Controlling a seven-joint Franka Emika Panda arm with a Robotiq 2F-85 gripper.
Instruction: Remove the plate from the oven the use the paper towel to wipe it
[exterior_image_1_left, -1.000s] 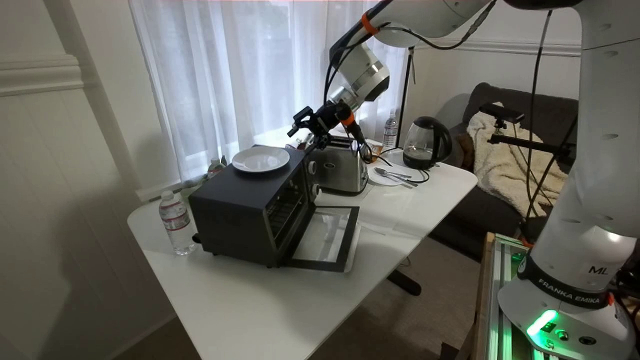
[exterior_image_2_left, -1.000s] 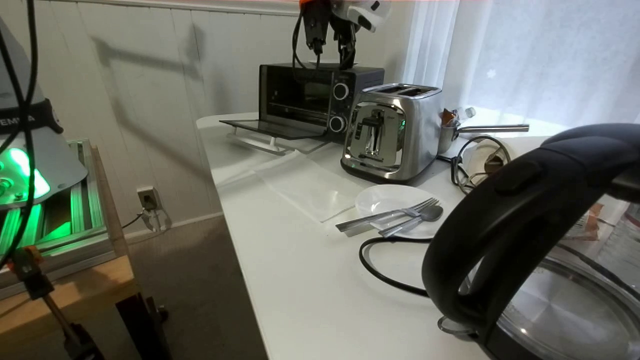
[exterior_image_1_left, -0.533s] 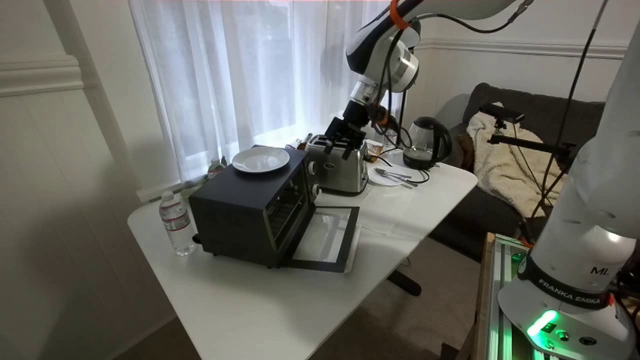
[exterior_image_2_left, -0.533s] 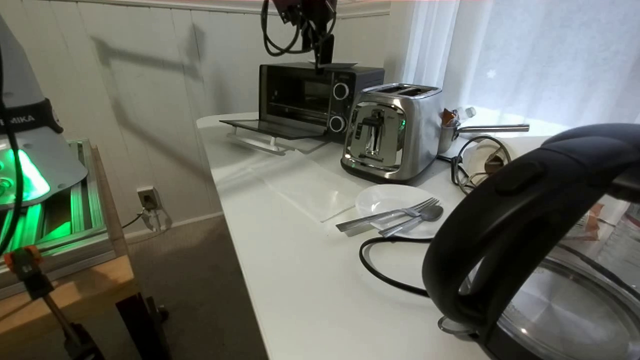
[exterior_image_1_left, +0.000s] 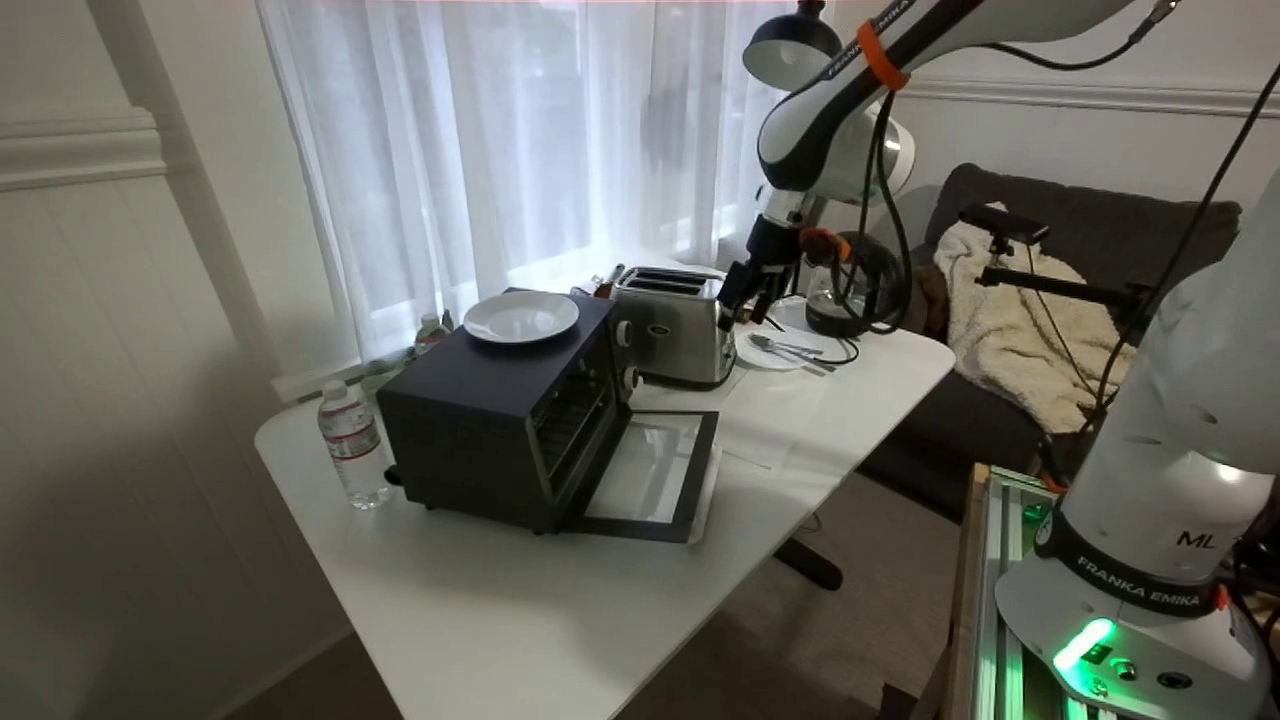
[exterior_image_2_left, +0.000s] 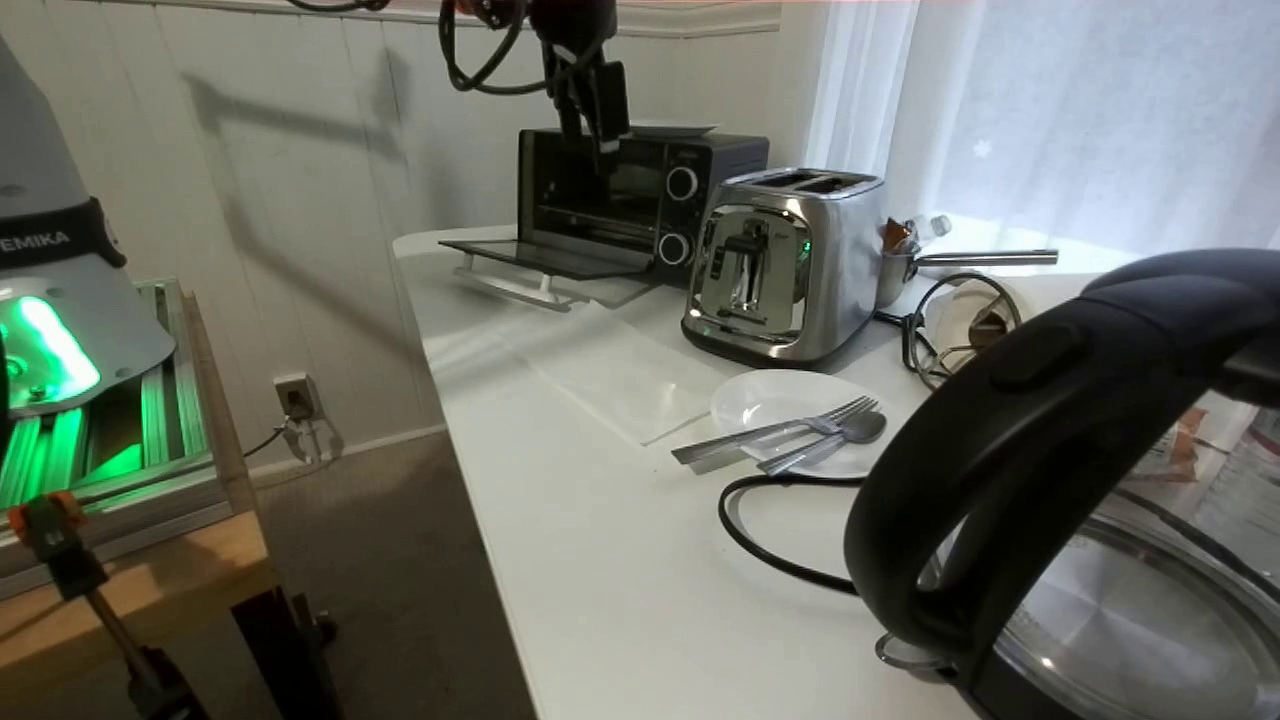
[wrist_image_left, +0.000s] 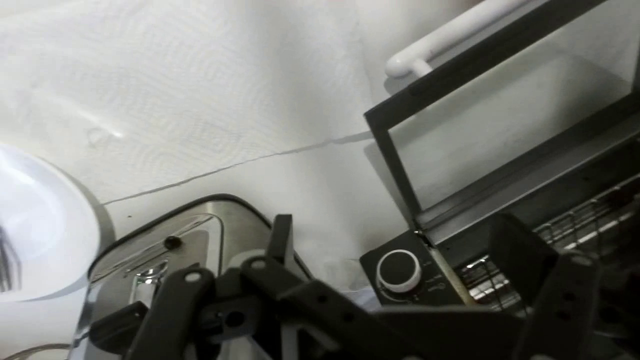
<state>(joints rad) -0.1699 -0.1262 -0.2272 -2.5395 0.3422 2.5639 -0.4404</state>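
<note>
The white plate lies flat on top of the dark toaster oven. Its rim also shows in an exterior view. The oven door is folded down open, and a wire rack shows inside. The paper towel lies flat on the table in front of the toaster. It fills much of the wrist view. My gripper is open and empty, in the air by the toaster's front, apart from plate and towel. In the wrist view its fingers are wide apart.
A steel toaster stands beside the oven. A second white plate holds a fork and spoon. A glass kettle with a black handle and cord is near the table end. A water bottle stands behind the oven.
My gripper has moved away from beside the oven top, past the toaster, toward the cutlery plate's side, and has come lower. Plate, oven and towel have not moved.
</note>
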